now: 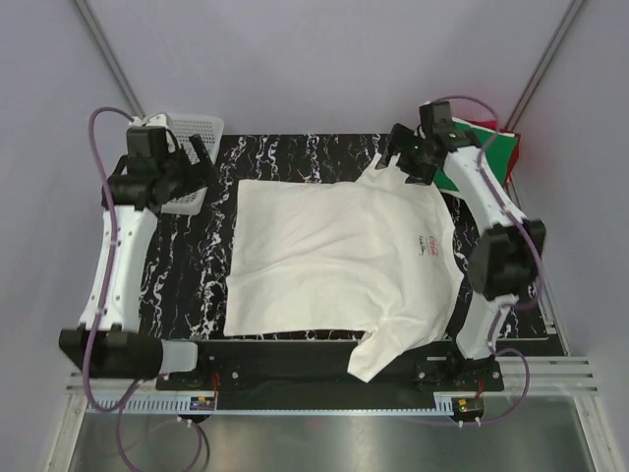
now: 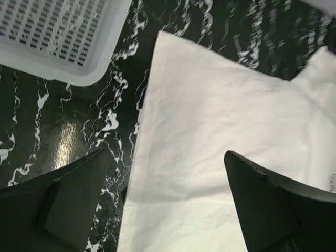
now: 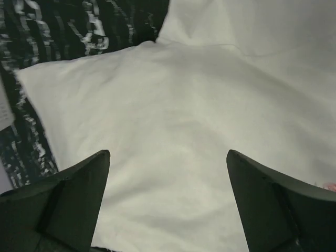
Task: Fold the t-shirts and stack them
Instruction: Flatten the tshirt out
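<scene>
Cream t-shirt [image 1: 339,251] spread flat, frame centre; laid out ready for folding, likely. Left gripper [image 2: 165,155] jaws wide, empty, above its upper-left corner; right gripper [image 3: 168,152] likewise, above upper-right sleeve. Nothing held.

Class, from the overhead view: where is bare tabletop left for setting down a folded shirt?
Bare marble table runs between the left arm and the cream t-shirt; another strip lies beyond its far edge, beside the basket. The right side is crowded: right arm, green shirt.
</scene>
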Tool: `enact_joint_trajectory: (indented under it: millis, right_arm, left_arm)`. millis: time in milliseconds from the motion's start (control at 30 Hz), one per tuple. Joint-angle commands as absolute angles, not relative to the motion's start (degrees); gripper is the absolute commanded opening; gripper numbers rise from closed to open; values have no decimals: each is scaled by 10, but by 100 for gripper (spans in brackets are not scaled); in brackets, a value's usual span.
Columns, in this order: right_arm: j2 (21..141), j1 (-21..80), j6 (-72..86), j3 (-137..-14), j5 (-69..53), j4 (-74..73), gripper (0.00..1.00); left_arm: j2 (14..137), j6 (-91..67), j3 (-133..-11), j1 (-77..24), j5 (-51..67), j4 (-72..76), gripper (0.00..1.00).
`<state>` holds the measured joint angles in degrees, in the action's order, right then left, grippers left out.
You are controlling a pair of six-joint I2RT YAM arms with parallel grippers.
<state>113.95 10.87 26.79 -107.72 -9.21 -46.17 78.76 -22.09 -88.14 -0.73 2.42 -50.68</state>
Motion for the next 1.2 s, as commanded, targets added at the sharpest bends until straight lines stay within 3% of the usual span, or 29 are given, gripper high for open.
enact_joint_trajectory:
  millis: [0, 200, 400, 833, 1167]
  right_arm:
    - [888, 120, 279, -994, -111, -368, 100]
    - [781, 132, 303, -768, -129, -320, 100]
    - [801, 175, 300, -707, -125, -295, 100]
    - [1154, 270, 272, -873, -72, -352, 100]
    - [1311, 336, 303, -1026, -121, -368, 100]
  left_arm:
    - [734, -209, -797, -36, 27, -490, 99]
    - [688, -248, -615, -86, 37, -402, 99]
    - [746, -294, -527, -127, 53, -302, 99]
    - [837, -386, -403, -136, 2, -220, 98]
    - [779, -394, -393, -1, -24, -263, 98]
